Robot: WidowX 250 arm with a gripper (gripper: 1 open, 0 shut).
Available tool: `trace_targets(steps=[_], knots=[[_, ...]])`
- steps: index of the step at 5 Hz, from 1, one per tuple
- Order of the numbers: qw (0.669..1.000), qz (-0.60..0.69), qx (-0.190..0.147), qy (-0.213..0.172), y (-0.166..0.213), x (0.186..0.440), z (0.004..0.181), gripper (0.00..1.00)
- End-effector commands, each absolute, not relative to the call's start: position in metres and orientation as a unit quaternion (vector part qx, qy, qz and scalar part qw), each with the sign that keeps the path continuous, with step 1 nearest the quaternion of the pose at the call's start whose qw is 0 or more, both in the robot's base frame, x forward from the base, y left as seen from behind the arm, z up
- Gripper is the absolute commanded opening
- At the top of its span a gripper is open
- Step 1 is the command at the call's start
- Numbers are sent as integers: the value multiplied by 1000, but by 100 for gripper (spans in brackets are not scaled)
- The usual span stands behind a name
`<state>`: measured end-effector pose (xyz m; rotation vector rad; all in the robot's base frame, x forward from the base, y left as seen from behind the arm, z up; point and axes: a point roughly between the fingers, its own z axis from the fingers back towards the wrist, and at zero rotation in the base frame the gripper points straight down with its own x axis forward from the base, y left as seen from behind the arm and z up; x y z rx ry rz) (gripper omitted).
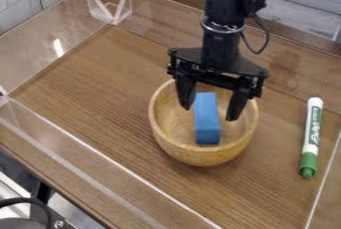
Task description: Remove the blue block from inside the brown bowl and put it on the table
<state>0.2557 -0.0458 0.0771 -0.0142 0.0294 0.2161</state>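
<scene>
The blue block (210, 121) lies inside the brown bowl (170, 138), leaning against the bowl's inner wall. My gripper (212, 107) points straight down into the bowl and stands open, one black finger (184, 96) left of the block and the other on its right. The fingers straddle the block's upper end; whether they touch it I cannot tell. The bowl rests on the wood-grain table (94, 84), right of its middle.
A green-and-white marker (310, 135) lies on the table to the right of the bowl. Low clear acrylic walls (40, 34) edge the tabletop, with a clear bracket (107, 9) at the back left corner.
</scene>
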Motion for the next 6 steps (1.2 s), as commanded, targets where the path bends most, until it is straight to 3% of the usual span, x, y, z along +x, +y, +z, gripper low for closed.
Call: trace_targets(steps=[1,4,6], knots=[[994,111,-8,-5,-44,262,85,100],[993,115,-10,-10,-42,266,87,100],[986,163,-20,-15,-38,261,75,100]])
